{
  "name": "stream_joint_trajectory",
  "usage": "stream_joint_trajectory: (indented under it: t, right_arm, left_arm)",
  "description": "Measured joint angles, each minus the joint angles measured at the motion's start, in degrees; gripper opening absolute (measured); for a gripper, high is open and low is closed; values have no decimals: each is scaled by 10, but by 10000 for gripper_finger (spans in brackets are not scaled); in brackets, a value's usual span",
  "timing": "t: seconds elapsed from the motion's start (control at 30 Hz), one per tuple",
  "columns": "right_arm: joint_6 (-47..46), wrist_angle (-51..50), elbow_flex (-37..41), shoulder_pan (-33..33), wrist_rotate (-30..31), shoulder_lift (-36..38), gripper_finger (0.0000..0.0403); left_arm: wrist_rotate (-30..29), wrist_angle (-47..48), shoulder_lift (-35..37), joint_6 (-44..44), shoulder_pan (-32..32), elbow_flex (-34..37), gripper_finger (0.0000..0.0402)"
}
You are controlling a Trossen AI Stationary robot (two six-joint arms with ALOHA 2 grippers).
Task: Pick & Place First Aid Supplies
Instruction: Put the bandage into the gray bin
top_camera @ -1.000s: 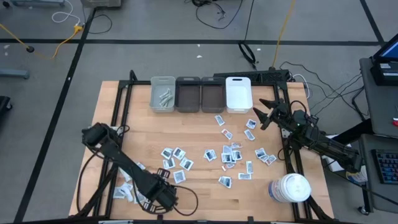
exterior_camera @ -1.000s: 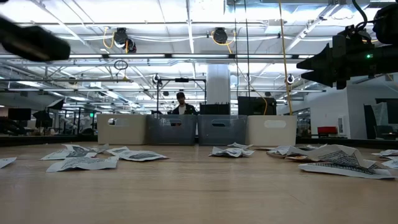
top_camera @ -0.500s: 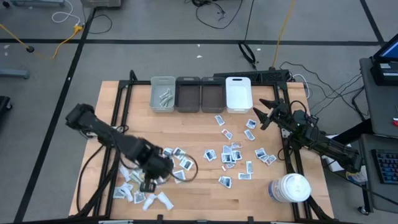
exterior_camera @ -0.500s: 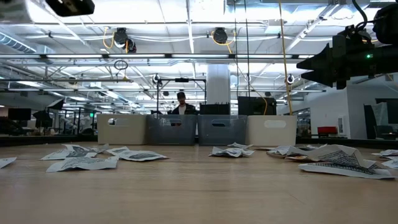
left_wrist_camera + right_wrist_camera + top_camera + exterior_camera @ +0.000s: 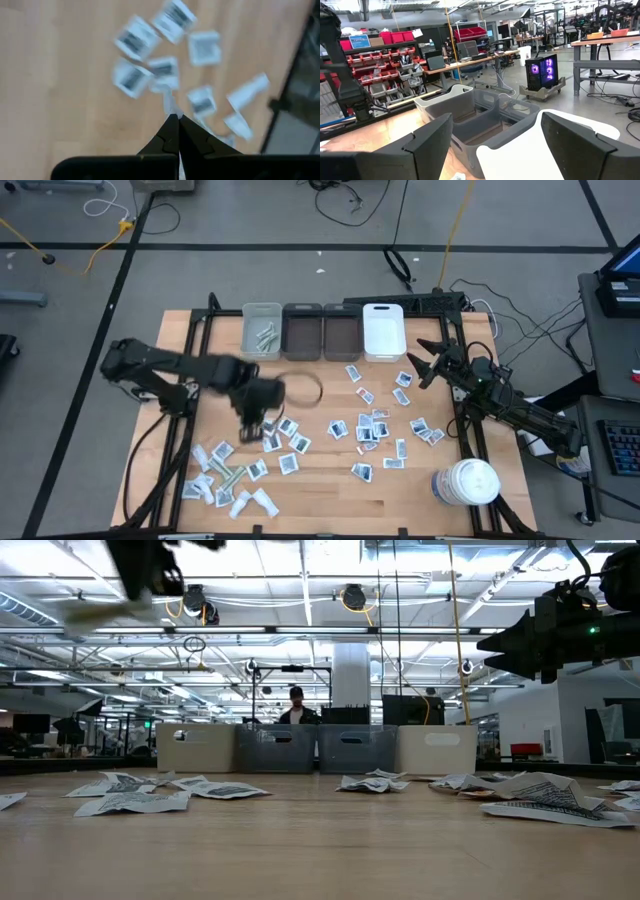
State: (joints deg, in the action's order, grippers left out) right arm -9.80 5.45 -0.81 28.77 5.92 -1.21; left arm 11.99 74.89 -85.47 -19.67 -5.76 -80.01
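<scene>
Your left gripper (image 5: pixel 262 423) hangs above the table (image 5: pixel 320 490) left of centre, over the sachets, fingers pressed together. In the left wrist view a thin pale sliver shows at the fingertips (image 5: pixel 171 121); it may be a wrapped strip pinched there, but you can't be sure from this.

Sorting has barely begun, by the look of it. The light grey bin (image 5: pixel 262 332), leftmost of the back row, holds a few pale wrapped strips (image 5: pixel 265 337). The two dark grey bins (image 5: pixel 322 332) beside it look empty, and the white bin (image 5: pixel 383 331) shows nothing you can make out.

Still loose: a near-left cluster of sachets and strips (image 5: pixel 228 483), a group just right of your left gripper (image 5: pixel 285 440), and a wider scatter of sachets (image 5: pixel 375 425) right of centre. Dozens remain.

Your right gripper (image 5: pixel 428 363) waits at the right edge near the white bin, fingers spread wide, holding nothing. The lidded white jar (image 5: pixel 465 483) stands at the near-right corner.
</scene>
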Motion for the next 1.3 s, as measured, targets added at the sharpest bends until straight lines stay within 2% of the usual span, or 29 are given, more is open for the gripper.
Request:
stream_joint_trajectory:
  t: [0.2,0.47,0.7,0.87,1.0,1.3]
  right_arm:
    - [0,0,0,0,0,0,297]
    - [0,0,0,0,0,0,297]
    - [0,0,0,0,0,0,297]
    - [0,0,0,0,0,0,297]
    - [0,0,0,0,0,0,297]
    - [0,0,0,0,0,0,297]
  left_arm:
    - [-3,-2,0,65,161,0,1]
    - [-53,-32,0,117,386,0,1]
    - [-65,-68,0,132,528,0,0]
    - [-65,-84,-16,130,560,0,0]
    - [-67,-86,-60,127,550,0,0]
    - [-115,-141,-160,136,533,0,0]
